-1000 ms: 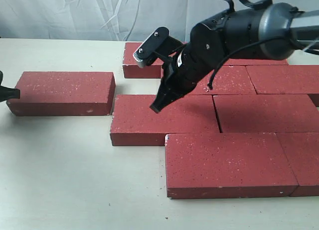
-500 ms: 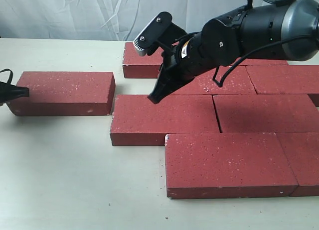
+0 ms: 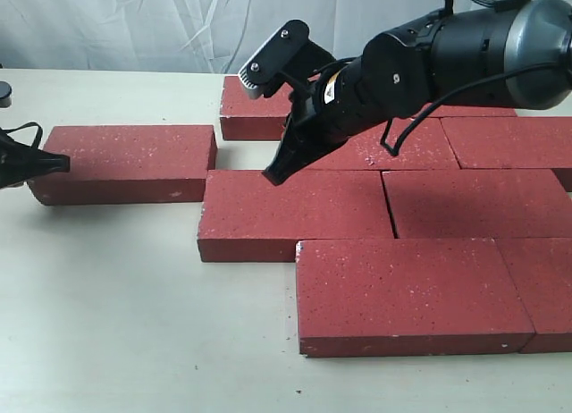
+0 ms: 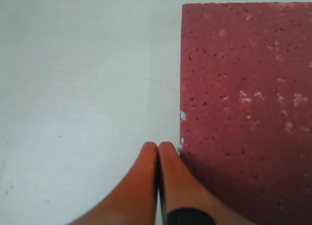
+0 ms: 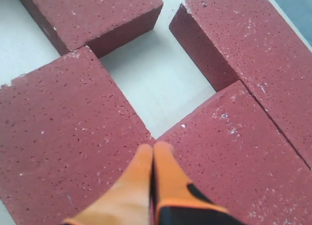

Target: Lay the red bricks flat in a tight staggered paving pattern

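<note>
**Left side.** The left gripper (image 3: 63,163) sits at the left edge of the scene. In its wrist view the left gripper (image 4: 158,148) has its orange fingers (image 4: 139,181) pressed together with nothing between them. The fingertips lie against the left end of a loose dark-red rectangular paver brick (image 3: 125,158). The wrist view shows the rough, speckled top of this loose brick (image 4: 248,113), with white chips along its edge. It lies flat on the pale beige table (image 3: 107,324). It touches the left brick of the third row.

**Centre to right.** The remaining red bricks (image 3: 411,292) lie flat in four staggered rows, packed close with thin seams. The far-row brick (image 3: 246,113) is partly hidden by the black right arm (image 3: 447,55).

**Right gripper.** The right gripper (image 3: 273,174) points down at the far edge of the left brick of the third row (image 3: 295,212). In its wrist view the right gripper (image 5: 153,148) has its orange fingers closed on each other and holds nothing. The tips sit over the corner seam between that brick (image 5: 63,137) and its second-row neighbour (image 5: 234,152). Whether they touch the bricks cannot be told.
</note>
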Action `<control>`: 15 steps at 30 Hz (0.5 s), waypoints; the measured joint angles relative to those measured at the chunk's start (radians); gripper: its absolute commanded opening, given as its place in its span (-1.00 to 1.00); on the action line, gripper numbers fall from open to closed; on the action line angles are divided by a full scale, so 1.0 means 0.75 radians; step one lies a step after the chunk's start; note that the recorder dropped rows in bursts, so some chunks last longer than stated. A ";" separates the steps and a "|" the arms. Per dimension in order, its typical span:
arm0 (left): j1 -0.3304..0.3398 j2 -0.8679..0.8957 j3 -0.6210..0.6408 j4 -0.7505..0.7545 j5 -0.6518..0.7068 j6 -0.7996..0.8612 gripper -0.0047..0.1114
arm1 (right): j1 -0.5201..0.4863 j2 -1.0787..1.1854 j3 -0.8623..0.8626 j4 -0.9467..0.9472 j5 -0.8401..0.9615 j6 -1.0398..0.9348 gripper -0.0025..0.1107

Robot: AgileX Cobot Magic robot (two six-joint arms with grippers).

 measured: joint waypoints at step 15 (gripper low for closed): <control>-0.047 0.000 -0.002 0.029 -0.101 0.000 -0.92 | 0.026 0.046 0.002 0.113 -0.080 -0.012 -0.97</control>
